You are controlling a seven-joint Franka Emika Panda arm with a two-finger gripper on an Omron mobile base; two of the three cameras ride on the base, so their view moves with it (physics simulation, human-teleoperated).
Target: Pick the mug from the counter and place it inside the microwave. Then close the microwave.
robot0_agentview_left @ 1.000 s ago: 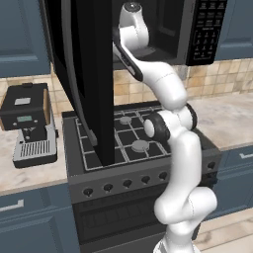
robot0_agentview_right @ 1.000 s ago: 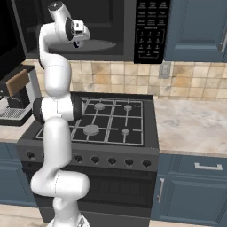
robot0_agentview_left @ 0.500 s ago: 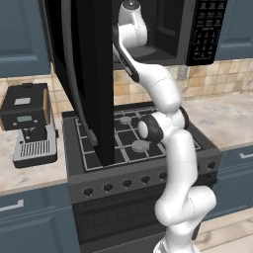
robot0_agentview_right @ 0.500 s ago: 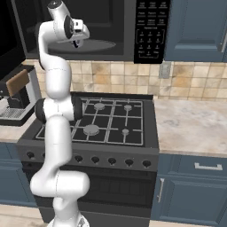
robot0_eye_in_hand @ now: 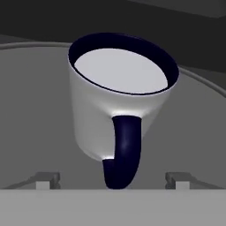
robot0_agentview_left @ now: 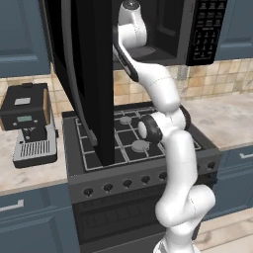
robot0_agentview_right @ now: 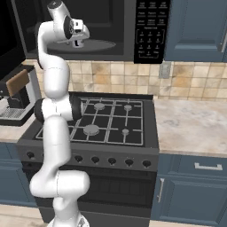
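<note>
The mug [robot0_eye_in_hand: 119,110], light grey-white with a dark navy handle turned toward me, stands upright on the round turntable [robot0_eye_in_hand: 35,88] inside the microwave [robot0_agentview_right: 148,31]. My gripper [robot0_eye_in_hand: 112,178] is open. Its fingertips [robot0_eye_in_hand: 46,178] stand wide apart on either side of the handle and touch nothing. In the right base view the hand [robot0_agentview_right: 79,35] reaches into the microwave's cavity from the left. The microwave's door [robot0_agentview_left: 89,89] is swung wide open over the stove. The beige counter [robot0_agentview_right: 190,124] lies to the right of the stove.
Below the microwave sits a black gas stove [robot0_agentview_right: 111,119] with burner grates. A black-and-silver coffee machine [robot0_agentview_left: 29,123] stands on the counter left of the stove. The open door hangs close beside the arm's upper links [robot0_agentview_left: 148,74]. Blue cabinets [robot0_agentview_right: 195,26] flank the microwave.
The jaws have parted from the mug, which now stands free on the turntable. The arm's elbow has drifted slightly left; the hand stays at the microwave's mouth.
</note>
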